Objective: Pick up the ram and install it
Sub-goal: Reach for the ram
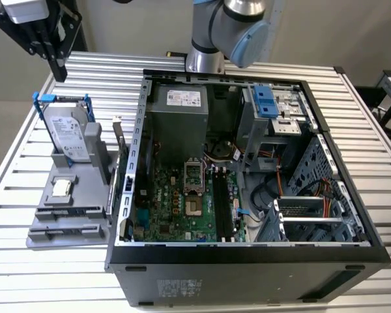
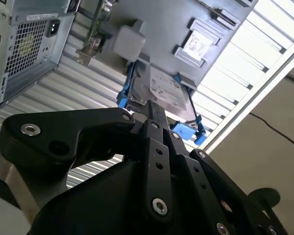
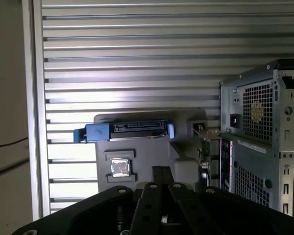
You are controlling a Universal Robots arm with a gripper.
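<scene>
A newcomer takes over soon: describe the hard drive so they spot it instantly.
Find the open computer case on the slatted table; a grey fixture sits beside it on the exterior view's left. The hard drive stands propped at the fixture's far end, a silver slab in a blue frame, far larger than the small square silver chip lying flat nearer the camera.

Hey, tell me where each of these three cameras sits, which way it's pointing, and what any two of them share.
Exterior view: off the arm, high, looking down into the open computer case and grey fixture on the slatted table; the arm and gripper show.
First wrist view: rides the arm, looks past the shut gripper at the fixture and hard drive.
Second wrist view: rides the arm, looks along the gripper at the hard drive.
Shared: all three see the hard drive.
</scene>
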